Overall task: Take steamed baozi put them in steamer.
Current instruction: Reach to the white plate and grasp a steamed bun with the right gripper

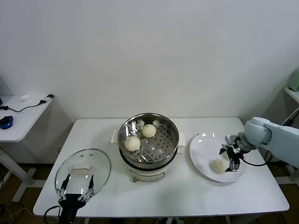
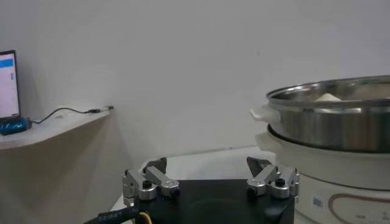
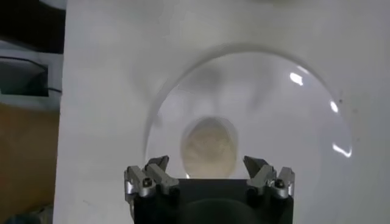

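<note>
The steel steamer [image 1: 148,140] stands mid-table with two steamed baozi inside, one [image 1: 132,143] nearer me and one [image 1: 149,130] farther back. A third baozi [image 1: 218,166] lies on the white plate [image 1: 203,147] at the right. My right gripper [image 1: 230,157] hangs open just above that bun. In the right wrist view the baozi [image 3: 209,148] sits on the plate [image 3: 286,103] ahead of the spread gripper [image 3: 206,162], untouched. My left gripper [image 1: 74,193] waits open at the front left, empty [image 2: 207,164]; the steamer [image 2: 335,122] shows beside it.
A round glass lid [image 1: 83,170] with a white handle lies at the table's front left, under the left gripper. A side table [image 1: 21,116] with cables and a blue object stands far left. The table's front edge runs close to both the plate and the lid.
</note>
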Robot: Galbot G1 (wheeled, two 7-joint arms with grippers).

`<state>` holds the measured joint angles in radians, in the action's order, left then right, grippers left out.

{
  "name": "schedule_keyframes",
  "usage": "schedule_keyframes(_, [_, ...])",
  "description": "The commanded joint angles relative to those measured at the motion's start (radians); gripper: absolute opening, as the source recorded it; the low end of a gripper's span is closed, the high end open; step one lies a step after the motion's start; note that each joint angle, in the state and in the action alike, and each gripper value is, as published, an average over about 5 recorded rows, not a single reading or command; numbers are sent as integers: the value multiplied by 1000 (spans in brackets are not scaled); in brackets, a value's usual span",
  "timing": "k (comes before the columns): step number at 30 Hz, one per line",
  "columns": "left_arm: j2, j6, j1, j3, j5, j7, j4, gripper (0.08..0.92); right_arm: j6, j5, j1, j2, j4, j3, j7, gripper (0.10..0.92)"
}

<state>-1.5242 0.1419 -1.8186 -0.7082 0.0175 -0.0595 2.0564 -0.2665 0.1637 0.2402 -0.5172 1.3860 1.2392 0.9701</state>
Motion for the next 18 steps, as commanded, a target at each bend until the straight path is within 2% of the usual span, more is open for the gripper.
schedule_keyframes(1, [-4,0,0,2,-4,-1,-7,823,10,-82,-161,-35,-102,-114,0,823])
schedule_keyframes(18, [-4,0,-1,0,-2,-1,-17,823,20,-80,-159,-135,-188,-132,15,823])
